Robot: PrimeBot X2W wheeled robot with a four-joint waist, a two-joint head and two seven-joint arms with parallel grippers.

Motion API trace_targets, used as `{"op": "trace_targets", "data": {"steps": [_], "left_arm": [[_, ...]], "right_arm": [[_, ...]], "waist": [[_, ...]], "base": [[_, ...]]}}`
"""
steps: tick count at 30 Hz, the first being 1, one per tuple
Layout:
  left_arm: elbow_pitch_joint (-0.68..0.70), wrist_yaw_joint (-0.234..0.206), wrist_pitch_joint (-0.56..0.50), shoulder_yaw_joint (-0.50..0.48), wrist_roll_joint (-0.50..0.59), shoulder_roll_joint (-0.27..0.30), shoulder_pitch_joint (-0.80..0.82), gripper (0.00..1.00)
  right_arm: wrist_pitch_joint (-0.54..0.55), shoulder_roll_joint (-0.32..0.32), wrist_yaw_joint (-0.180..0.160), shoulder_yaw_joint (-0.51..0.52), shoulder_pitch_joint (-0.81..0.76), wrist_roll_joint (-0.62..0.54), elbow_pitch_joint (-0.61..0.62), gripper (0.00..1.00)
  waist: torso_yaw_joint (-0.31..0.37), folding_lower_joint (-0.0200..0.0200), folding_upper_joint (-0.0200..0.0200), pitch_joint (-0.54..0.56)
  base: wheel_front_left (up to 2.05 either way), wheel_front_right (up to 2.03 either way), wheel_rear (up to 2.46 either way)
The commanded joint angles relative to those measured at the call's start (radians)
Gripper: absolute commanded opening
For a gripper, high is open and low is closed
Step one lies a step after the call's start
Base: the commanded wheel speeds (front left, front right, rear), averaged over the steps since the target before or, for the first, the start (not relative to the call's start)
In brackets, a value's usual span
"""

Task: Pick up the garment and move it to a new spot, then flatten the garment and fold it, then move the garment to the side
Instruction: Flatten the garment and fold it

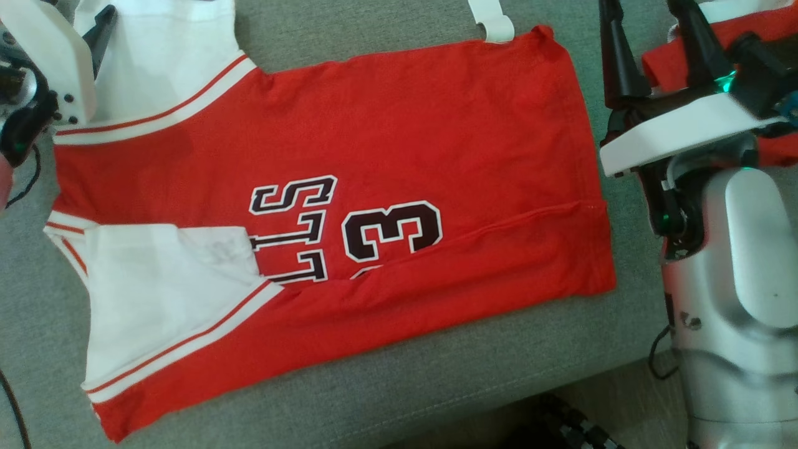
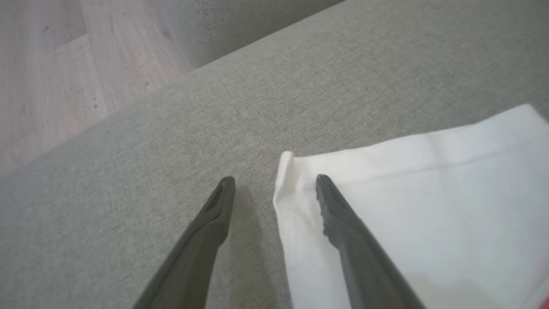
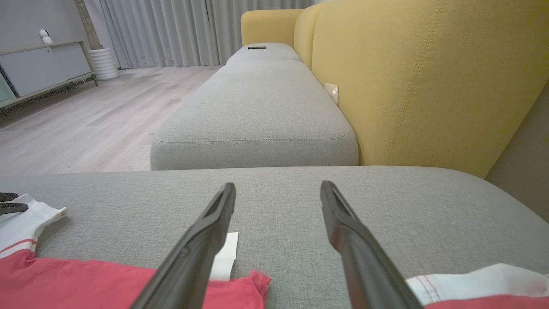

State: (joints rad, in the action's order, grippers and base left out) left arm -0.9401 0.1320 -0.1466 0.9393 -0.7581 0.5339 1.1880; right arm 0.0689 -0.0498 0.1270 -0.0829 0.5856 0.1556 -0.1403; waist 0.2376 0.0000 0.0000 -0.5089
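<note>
The garment [image 1: 399, 131] is a red jersey with white sleeves and a dark "3", spread across the grey sofa cushion [image 1: 399, 386]. Its near long edge is folded over the print. My left gripper [image 1: 100, 31] hangs at the far white sleeve [image 2: 407, 193]. In the left wrist view it [image 2: 274, 184] stands open astride the sleeve's corner, one finger over cloth and one over cushion. My right gripper [image 1: 642, 9] is open beyond the red hem. The right wrist view shows it [image 3: 279, 189] above bare cushion, with the hem [image 3: 85, 283] and a white tag [image 3: 225, 257] below.
A second red-and-white garment [image 1: 767, 37] lies at the far right, beside my right gripper. A yellow sofa back [image 3: 429, 77] rises on one side. The cushion's front edge [image 1: 499, 405] drops to wooden floor [image 2: 51, 77]. My silver right forearm [image 1: 742, 280] fills the lower right.
</note>
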Motion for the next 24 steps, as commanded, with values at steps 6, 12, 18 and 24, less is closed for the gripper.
{"op": "trace_targets", "data": {"steps": [6, 12, 18, 24], "left_arm": [[0.026, -0.001, -0.047, 0.049, -0.095, 0.043, 0.063, 0.00], [0.026, -0.001, 0.032, 0.095, -0.136, 0.016, 0.063, 0.00], [0.017, -0.001, 0.142, 0.130, -0.136, -0.024, 0.056, 0.00], [-0.007, -0.001, 0.277, 0.140, -0.131, -0.079, 0.047, 0.00]], "right_arm": [[-0.003, -0.001, 0.004, 0.025, 0.030, -0.017, 0.034, 1.00], [0.008, -0.001, 0.004, 0.069, 0.032, -0.034, 0.015, 1.00], [0.033, -0.018, 0.004, 0.105, 0.025, -0.036, -0.016, 1.00], [0.083, -0.076, 0.004, 0.107, 0.003, -0.020, -0.080, 1.00]], "waist": [[0.001, 0.0000, 0.0000, -0.001], [-0.033, 0.0000, 0.0000, 0.045], [-0.082, 0.0000, 0.0000, 0.105], [-0.159, 0.0000, 0.0000, 0.170]], "base": [[0.00, 0.00, 0.00], [0.00, 0.00, 0.00], [0.00, 0.00, 0.00], [0.00, 0.00, 0.00]]}}
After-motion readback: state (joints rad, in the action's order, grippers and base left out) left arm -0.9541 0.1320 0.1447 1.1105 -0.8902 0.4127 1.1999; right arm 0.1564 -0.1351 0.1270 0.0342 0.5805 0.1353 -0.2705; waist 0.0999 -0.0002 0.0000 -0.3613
